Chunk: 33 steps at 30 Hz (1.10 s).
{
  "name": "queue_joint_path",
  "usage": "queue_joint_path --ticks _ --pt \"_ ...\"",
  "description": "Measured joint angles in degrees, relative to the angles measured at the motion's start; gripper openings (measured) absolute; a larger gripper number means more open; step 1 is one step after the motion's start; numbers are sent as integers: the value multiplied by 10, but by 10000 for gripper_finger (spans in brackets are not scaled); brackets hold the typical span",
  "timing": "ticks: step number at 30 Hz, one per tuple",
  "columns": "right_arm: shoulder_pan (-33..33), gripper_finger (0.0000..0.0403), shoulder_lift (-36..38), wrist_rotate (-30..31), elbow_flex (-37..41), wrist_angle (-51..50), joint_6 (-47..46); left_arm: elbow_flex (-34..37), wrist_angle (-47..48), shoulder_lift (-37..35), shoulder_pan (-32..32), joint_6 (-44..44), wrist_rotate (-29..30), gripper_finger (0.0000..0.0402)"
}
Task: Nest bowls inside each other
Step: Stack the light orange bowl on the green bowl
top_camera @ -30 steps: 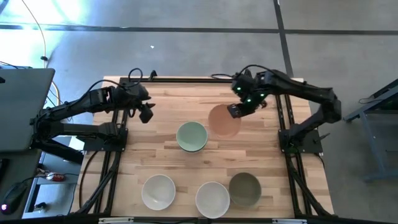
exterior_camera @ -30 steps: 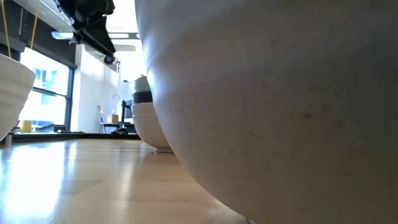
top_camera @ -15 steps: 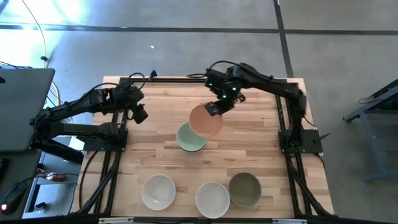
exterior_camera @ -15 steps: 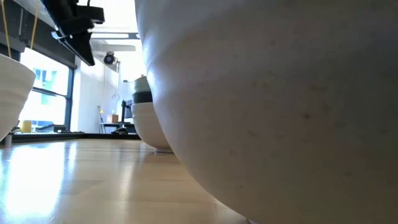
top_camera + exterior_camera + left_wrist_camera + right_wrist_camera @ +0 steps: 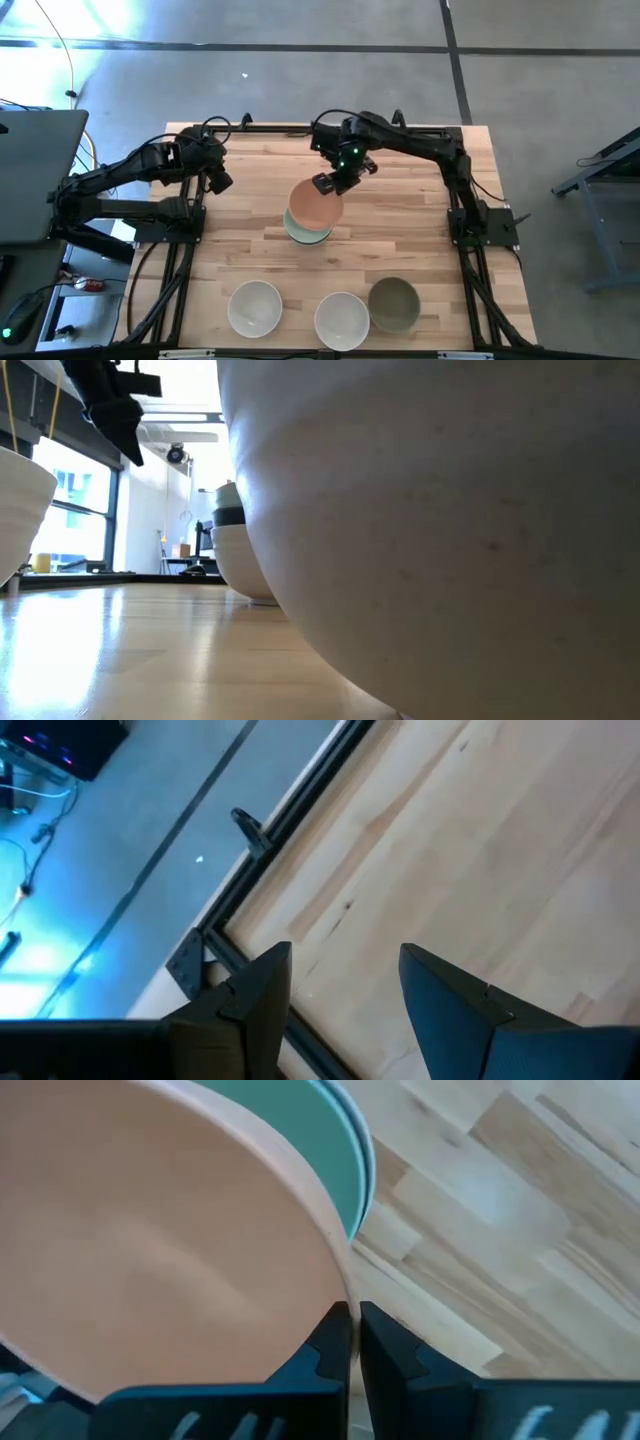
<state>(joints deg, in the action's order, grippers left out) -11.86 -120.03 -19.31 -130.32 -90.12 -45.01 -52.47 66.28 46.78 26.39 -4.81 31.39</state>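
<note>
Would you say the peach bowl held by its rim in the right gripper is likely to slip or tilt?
Probably some. The right gripper pinches only the thin rim of the peach bowl, so it may pivot. Its smooth surface looks slippery. It seems rigid, keeping its shape above the mint bowl.

We see two dark, nearly black arms built of slim jointed segments, each rising from a black metal frame bolted along a table edge. Thin black cables loop near the wrists of both arms. The right arm carries small green indicator lights near its wrist, just behind the right gripper [image 5: 327, 185]. The left gripper [image 5: 345, 985] ends in two flat, wedge-shaped fingers [image 5: 262, 990] of matte dark grey plastic with angular, bevelled edges and smooth faces.
</note>
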Motion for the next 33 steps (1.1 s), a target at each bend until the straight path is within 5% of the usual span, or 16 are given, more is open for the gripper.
queue_joint_path --ticks 33 --pt "29 0 -61 25 -1 44 -51 0 -10 -2 0 6 8 177"
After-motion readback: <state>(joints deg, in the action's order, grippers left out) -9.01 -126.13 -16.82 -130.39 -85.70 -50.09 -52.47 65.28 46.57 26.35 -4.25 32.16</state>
